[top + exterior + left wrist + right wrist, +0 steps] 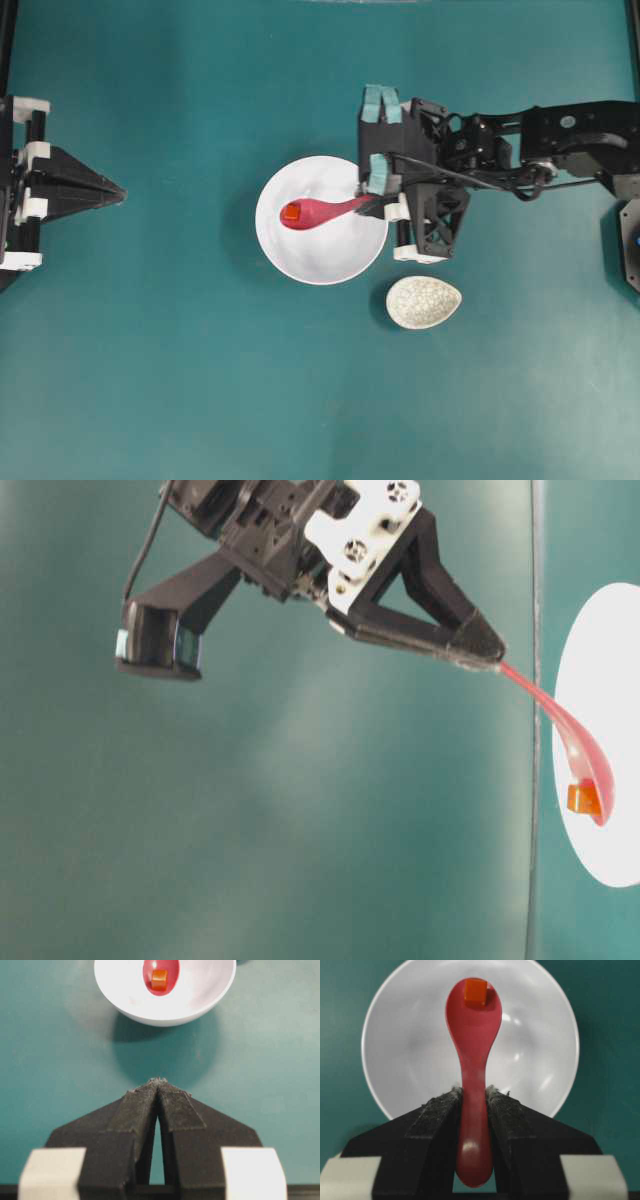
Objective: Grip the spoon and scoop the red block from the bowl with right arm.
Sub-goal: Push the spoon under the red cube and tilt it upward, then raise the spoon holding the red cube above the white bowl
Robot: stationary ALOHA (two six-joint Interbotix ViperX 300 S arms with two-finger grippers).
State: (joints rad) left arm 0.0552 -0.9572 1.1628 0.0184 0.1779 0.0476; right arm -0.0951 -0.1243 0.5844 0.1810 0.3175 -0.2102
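red block (475,991) in pink spoon (472,1055) | above white bowl (410,1055)

Light is even and fairly bright from above, falling softly on the teal bench (180,380). The large plain white round bowl (210,995) casts a dark shadow toward the near side in the left wrist view. Small highlights gleam on the glossy pink-magenta spoon (472,1110). The table-level view looks hazy and soft; wrist views blur at the near edge.

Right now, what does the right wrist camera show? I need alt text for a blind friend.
A black gripper clamps the handle of a glossy pink spoon, whose scoop carries a tiny red block above a large white bowl. Teal tabletop surrounds the bowl.
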